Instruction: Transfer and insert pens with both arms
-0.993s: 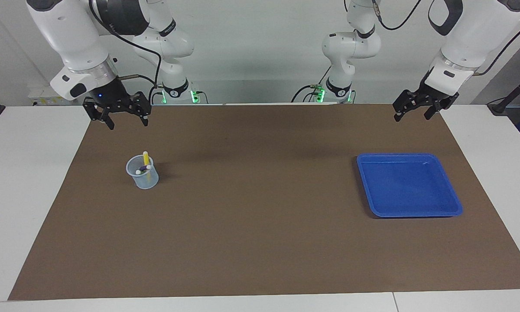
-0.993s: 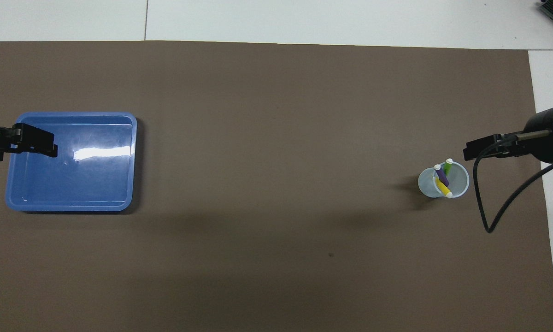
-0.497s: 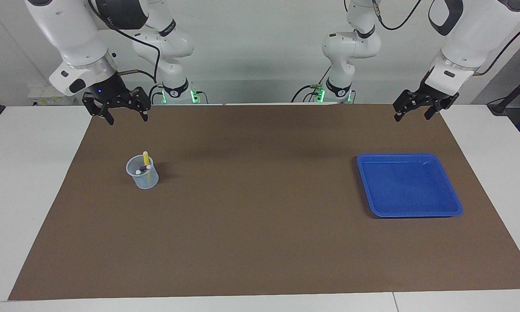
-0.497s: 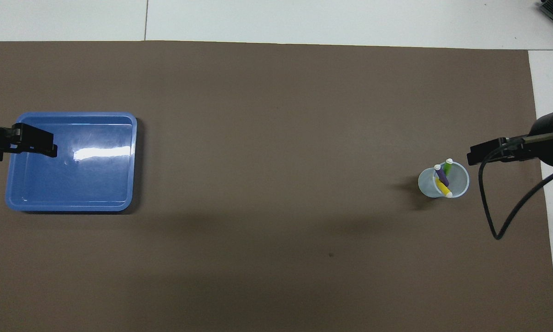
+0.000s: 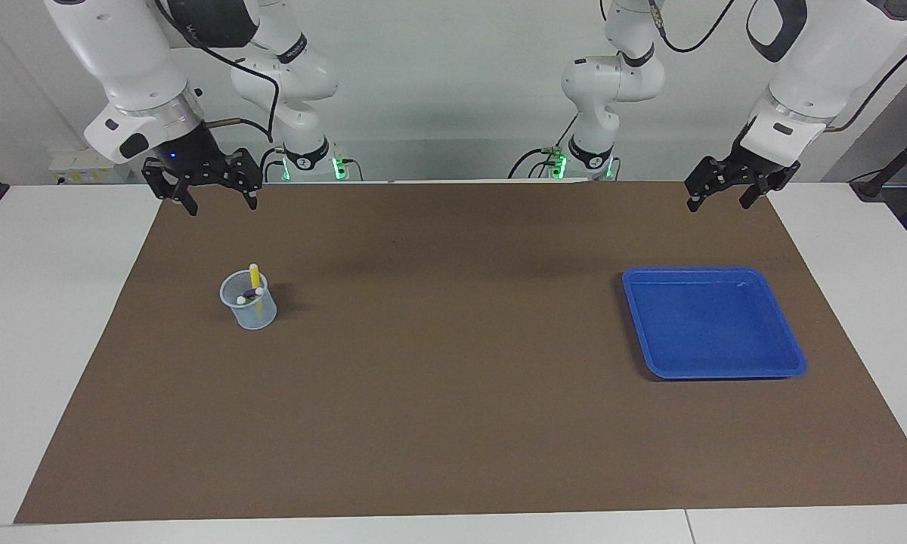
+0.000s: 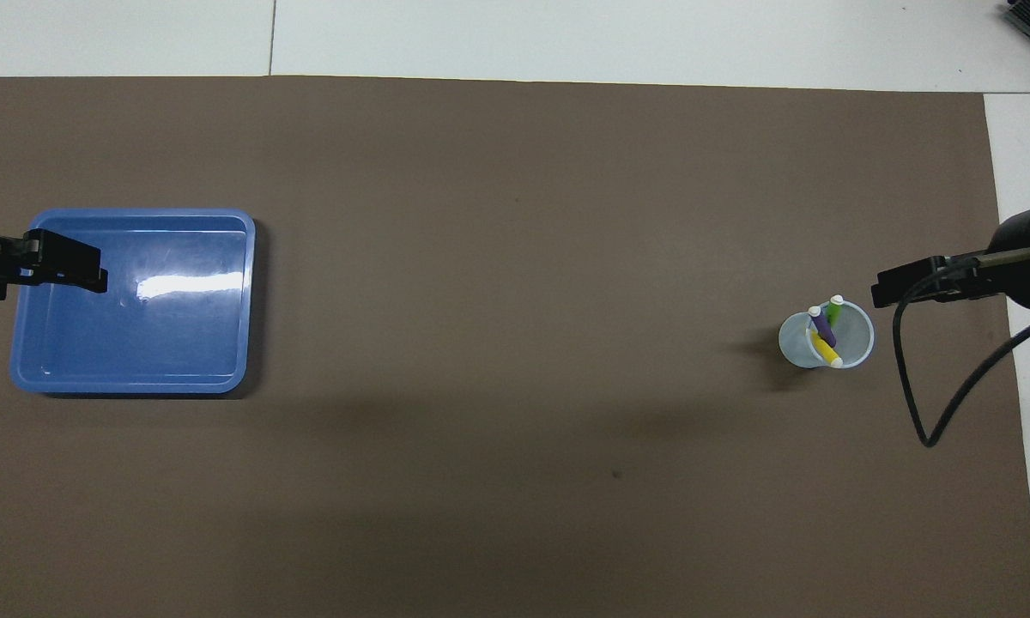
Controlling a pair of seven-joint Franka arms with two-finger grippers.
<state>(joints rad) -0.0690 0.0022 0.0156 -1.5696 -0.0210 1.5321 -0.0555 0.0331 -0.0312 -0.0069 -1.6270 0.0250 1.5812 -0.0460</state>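
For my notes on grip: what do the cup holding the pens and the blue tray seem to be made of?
The small round translucent cup: probably thin plastic, since the pens show through its wall. The shallow rectangular blue tray: likely glossy moulded plastic, given the bright glare and rounded corners.

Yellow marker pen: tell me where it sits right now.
The yellow marker pen stands in the small translucent plastic cup with the purple marker pen and green marker pen, on the brown mat toward the right arm's end of the table.

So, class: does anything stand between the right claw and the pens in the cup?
Nothing visible does. The right claw hangs over bare mat, open, and the pens stand in the cup with their tops uncovered.
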